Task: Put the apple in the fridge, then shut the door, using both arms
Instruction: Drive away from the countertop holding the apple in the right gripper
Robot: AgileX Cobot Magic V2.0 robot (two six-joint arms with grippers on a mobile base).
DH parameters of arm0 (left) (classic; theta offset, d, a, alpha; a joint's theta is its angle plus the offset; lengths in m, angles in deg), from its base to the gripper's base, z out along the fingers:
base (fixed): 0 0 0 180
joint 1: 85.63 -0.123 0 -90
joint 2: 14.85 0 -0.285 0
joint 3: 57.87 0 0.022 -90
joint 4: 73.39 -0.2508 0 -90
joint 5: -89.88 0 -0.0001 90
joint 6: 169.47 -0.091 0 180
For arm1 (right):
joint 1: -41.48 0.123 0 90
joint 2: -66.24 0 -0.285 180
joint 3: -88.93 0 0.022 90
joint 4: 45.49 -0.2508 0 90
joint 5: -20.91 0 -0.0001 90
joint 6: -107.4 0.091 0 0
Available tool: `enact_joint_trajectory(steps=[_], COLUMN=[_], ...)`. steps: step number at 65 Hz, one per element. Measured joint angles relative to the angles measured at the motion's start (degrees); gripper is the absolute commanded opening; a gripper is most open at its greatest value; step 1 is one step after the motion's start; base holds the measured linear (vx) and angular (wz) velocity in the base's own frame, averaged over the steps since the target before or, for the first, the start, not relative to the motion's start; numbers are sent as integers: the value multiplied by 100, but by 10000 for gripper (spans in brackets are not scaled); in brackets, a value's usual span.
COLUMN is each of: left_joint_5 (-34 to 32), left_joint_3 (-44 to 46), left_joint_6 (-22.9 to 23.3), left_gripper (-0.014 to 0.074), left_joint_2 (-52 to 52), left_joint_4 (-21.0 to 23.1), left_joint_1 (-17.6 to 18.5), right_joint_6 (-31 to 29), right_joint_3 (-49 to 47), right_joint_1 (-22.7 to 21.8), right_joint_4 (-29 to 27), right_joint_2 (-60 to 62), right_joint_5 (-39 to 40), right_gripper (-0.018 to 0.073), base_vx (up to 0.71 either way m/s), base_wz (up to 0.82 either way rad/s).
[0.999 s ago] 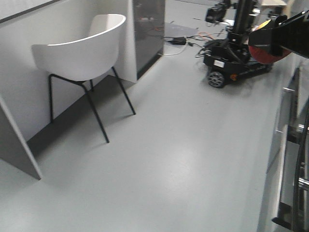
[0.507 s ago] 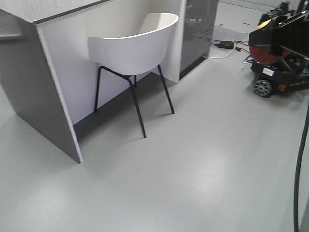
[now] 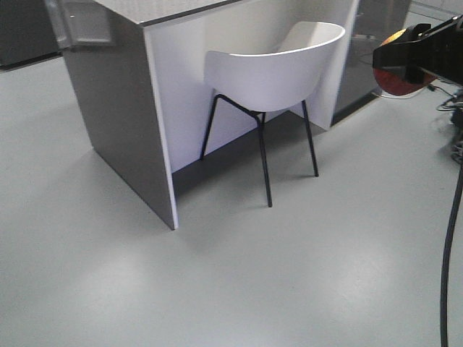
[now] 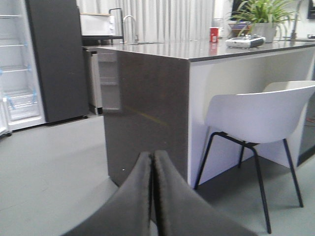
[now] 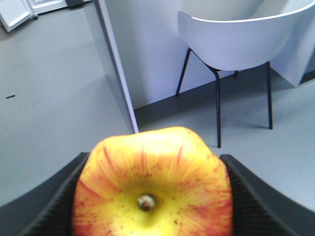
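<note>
The apple, yellow round the stem with red streaks, fills the bottom of the right wrist view. My right gripper is shut on it, with one ribbed black finger on each side. From the front view, that gripper hangs at the upper right with the red apple under it. My left gripper is shut with nothing between its pads. The fridge stands far off at the left, dark grey, its white interior open with glass shelves and blue tape. I cannot make out the door.
A counter island with a dark grey end panel stands ahead. A white shell chair on thin black legs is tucked at its right side. A black cable hangs at the right edge. Grey floor spreads out left of the island.
The front view has swung to the left: chair and island slid rightward, and the wheeled robot base mostly left the picture. The apple stays held in my right gripper.
</note>
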State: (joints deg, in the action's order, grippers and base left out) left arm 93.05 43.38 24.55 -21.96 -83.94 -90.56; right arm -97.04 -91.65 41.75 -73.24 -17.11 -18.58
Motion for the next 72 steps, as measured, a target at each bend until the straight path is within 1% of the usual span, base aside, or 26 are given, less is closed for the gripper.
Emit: enact_joint_trajectory(steps=[28, 72], left_joint_5=[0, 0], left_joint_3=[0, 0], left_joint_6=[0, 0], left_gripper=[-6, -6], left_joint_2=[0, 0], left_joint_4=[0, 0], left_joint_1=[0, 0], right_joint_6=[0, 0], right_joint_3=[0, 0], right_joint_1=[0, 0], right_joint_4=[0, 0], right_joint_2=[0, 0], right_joint_5=[0, 0], right_gripper=[-8, -8], base_vx=[0, 6], base_wz=[32, 41])
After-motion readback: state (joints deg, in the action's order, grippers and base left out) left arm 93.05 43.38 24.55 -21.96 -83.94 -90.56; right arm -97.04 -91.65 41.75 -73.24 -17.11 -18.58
